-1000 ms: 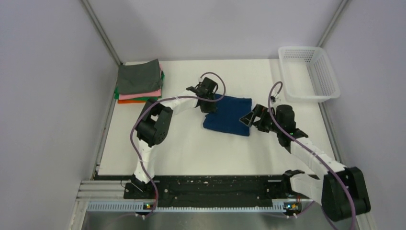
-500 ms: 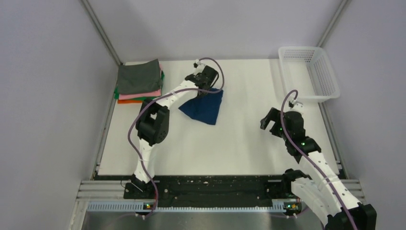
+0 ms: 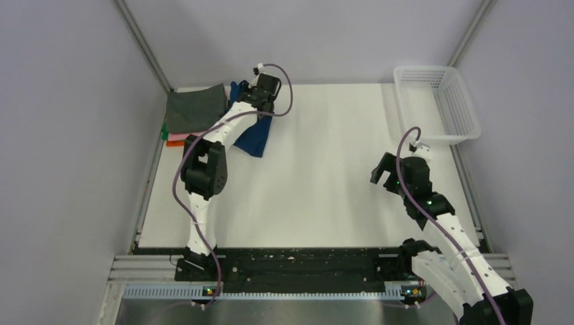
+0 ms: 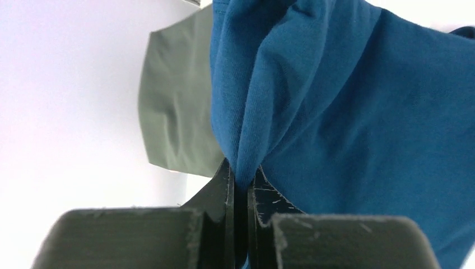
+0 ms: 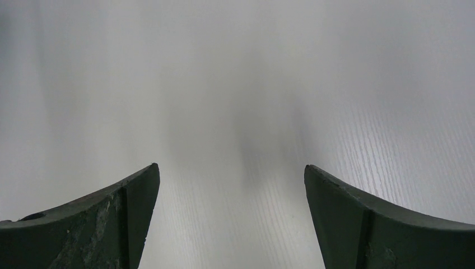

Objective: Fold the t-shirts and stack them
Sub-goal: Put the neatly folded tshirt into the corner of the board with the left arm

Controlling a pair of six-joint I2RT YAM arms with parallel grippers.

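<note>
My left gripper (image 3: 252, 95) is shut on the folded navy blue t-shirt (image 3: 252, 135) and holds it lifted at the back left, right beside the stack. The shirt hangs down from the jaws and fills the left wrist view (image 4: 358, 112). The stack of folded t-shirts (image 3: 196, 108) has the grey one on top, with pink, green and orange edges (image 3: 177, 138) below; the grey top also shows in the left wrist view (image 4: 173, 112). My right gripper (image 3: 382, 169) is open and empty over bare table at the right, its fingers (image 5: 112, 213) wide apart.
A white plastic mesh basket (image 3: 436, 105) stands at the back right corner. Grey walls close the table on the left, back and right. The black rail with the arm bases (image 3: 304, 264) runs along the near edge.
My left gripper has carried the navy t-shirt from the table's middle to the back left, up to the stack. My right gripper stayed open and drew back to the right.
</note>
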